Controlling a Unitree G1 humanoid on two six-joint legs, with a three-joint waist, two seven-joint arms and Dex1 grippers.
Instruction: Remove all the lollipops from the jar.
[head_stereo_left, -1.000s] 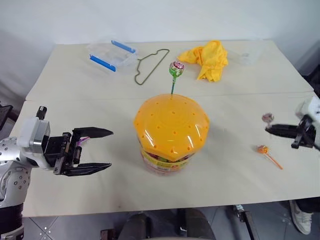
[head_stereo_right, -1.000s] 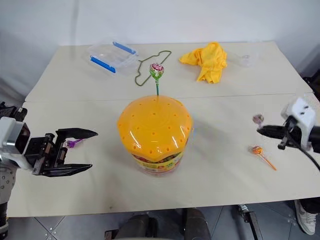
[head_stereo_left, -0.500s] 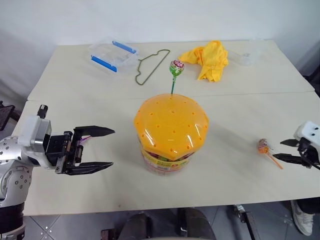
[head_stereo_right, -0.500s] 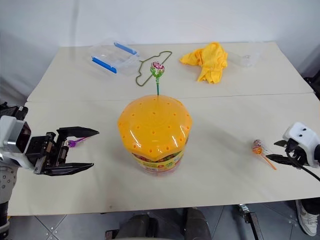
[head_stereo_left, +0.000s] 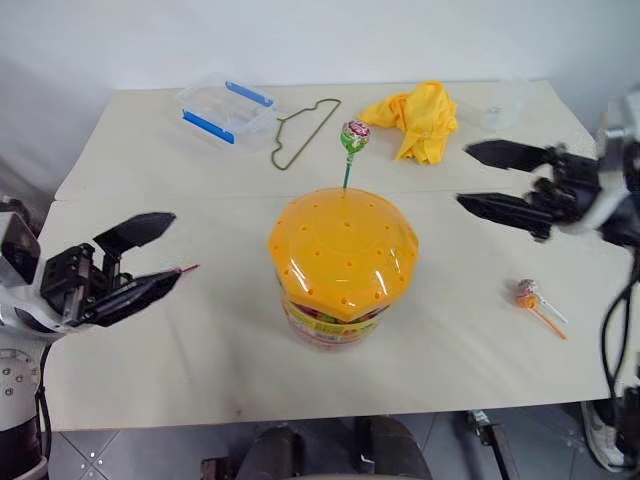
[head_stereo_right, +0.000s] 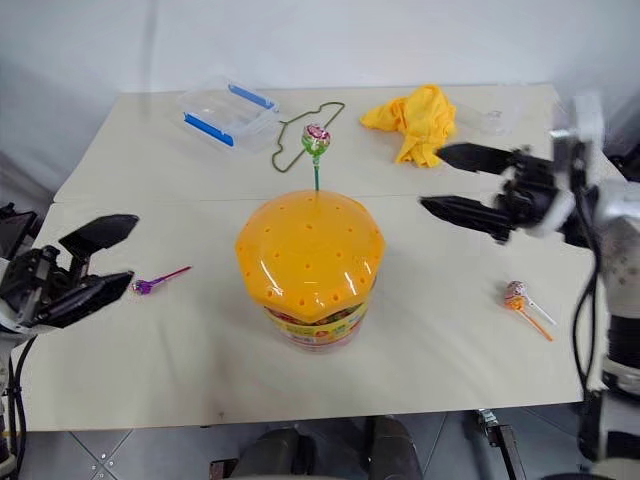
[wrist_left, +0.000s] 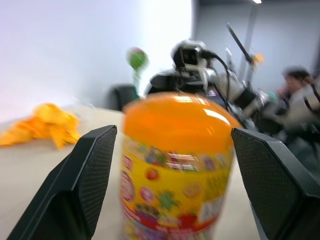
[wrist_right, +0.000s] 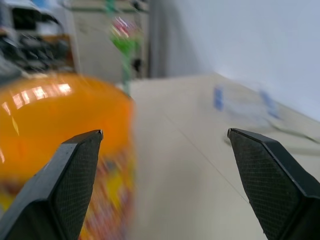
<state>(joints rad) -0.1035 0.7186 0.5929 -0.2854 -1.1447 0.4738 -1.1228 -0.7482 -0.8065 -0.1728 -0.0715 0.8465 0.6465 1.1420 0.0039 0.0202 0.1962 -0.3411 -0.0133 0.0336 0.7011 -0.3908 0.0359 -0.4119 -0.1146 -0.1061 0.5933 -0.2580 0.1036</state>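
Three lollipops out on the counter (head_stereo_right: 200, 370): purple-stick lollipop (head_stereo_right: 157, 281) near the left end effector (head_stereo_right: 90, 262), two lollipops (head_stereo_right: 524, 301) at right (touching). Jar (head_stereo_right: 310, 266) at centre, lid on, green-stick lollipop (head_stereo_right: 315, 148) upright in a hole, one left. Both end effectors wide, empty; right end effector (head_stereo_right: 456, 181) beyond.

left hand (head_stereo_left: 152, 254): fingers apart, empty | right hand (head_stereo_left: 478, 176): fingers apart, raised
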